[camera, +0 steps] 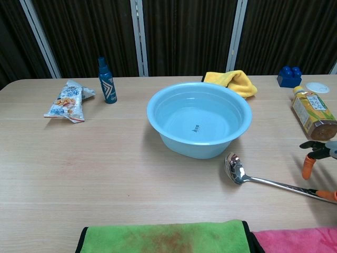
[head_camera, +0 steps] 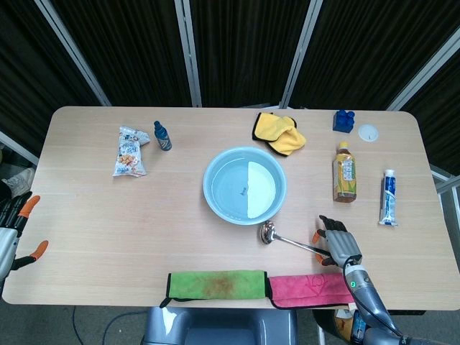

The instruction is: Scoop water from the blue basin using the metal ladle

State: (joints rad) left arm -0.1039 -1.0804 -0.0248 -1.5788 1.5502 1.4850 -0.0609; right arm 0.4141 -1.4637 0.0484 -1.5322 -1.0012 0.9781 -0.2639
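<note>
The blue basin [head_camera: 244,185] [camera: 199,118] stands mid-table with water in it. The metal ladle [head_camera: 277,236] [camera: 235,168] lies on the table just in front of it, bowl toward the basin and handle running right. My right hand [head_camera: 340,246] [camera: 317,153] hovers over the far end of the handle with its fingers spread and holds nothing; an orange-tipped finger lies right by the handle's end. At the table's left edge my left hand [head_camera: 16,228] is open and holds nothing.
Green cloth [head_camera: 215,284] and pink cloth [head_camera: 309,287] lie along the front edge. A tea bottle [head_camera: 344,172] and a tube [head_camera: 388,198] lie to the right of the basin. Behind it lies a yellow cloth [head_camera: 279,133]; left of the basin are a spray bottle [head_camera: 162,136] and snack bag [head_camera: 130,151].
</note>
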